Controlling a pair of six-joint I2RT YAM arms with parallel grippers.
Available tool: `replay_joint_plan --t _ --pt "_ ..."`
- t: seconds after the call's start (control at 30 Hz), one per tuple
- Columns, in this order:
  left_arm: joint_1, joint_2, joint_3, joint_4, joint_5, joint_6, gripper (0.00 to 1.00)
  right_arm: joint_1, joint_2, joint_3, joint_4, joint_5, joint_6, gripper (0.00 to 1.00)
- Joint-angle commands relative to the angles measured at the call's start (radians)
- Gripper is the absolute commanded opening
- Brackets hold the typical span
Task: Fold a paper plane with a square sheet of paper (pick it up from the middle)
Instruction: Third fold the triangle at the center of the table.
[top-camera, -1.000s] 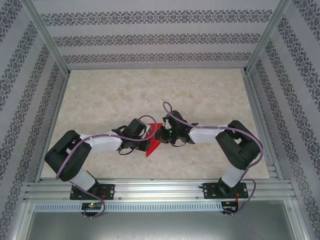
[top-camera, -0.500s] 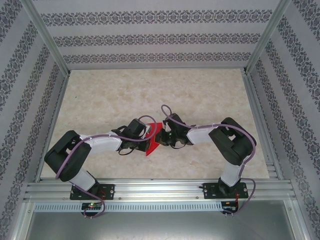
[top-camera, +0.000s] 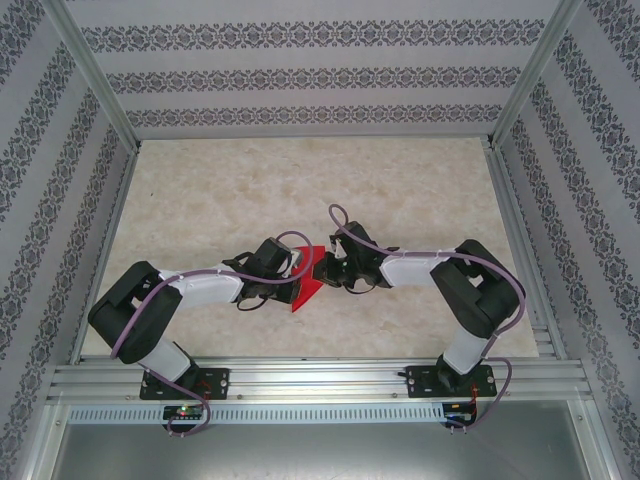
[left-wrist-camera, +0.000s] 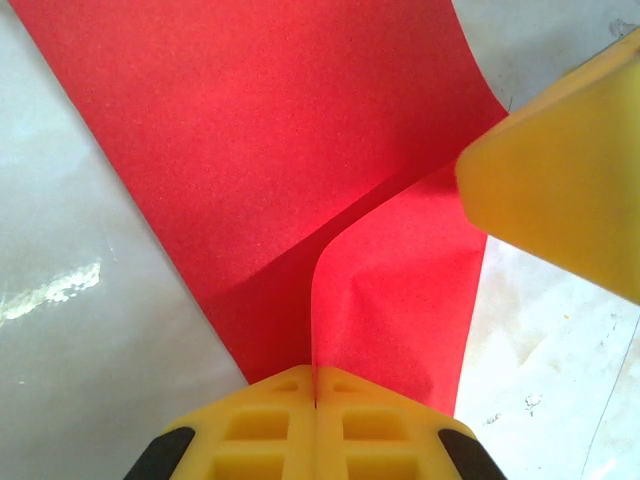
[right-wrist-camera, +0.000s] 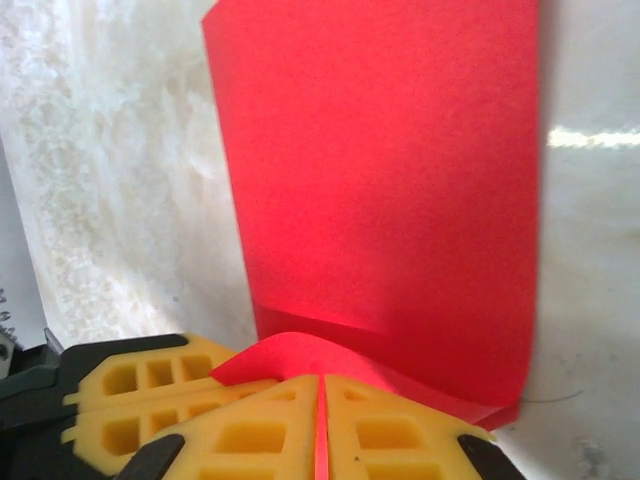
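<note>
Left gripper (left-wrist-camera: 316, 378) and right gripper (right-wrist-camera: 321, 385) are both pinching the paper plane (top-camera: 303, 288), which is lying far-to-near, its tip pointing toward the table's (top-camera: 420, 190) near edge.

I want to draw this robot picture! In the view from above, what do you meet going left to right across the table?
left arm → left gripper → red paper → right gripper → right arm
</note>
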Motion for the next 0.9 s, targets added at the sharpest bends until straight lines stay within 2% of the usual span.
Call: replay_joint_plan --t 0.0,0.17,0.4,0.7,0.87 --pt "0.011 0.013 -0.029 -0.043 -0.021 -0.004 0.02 -0.003 0.063 -0.005 -0.002 0.02 -0.017 0.1" --pt "0.012 0.013 -0.031 -0.046 -0.02 -0.005 0.02 -0.002 0.091 -0.017 -0.01 0.031 -0.022 0.09" --pt "0.011 0.011 -0.021 -0.058 -0.025 0.003 0.02 -0.041 -0.036 -0.01 -0.036 0.007 -0.02 0.11" --pt "0.011 0.035 -0.001 -0.064 -0.032 0.008 0.02 -0.05 0.077 0.046 -0.111 0.031 -0.049 0.1" --pt "0.012 0.033 -0.004 -0.071 -0.039 0.014 0.02 -0.038 0.057 0.048 -0.182 0.096 -0.064 0.1"
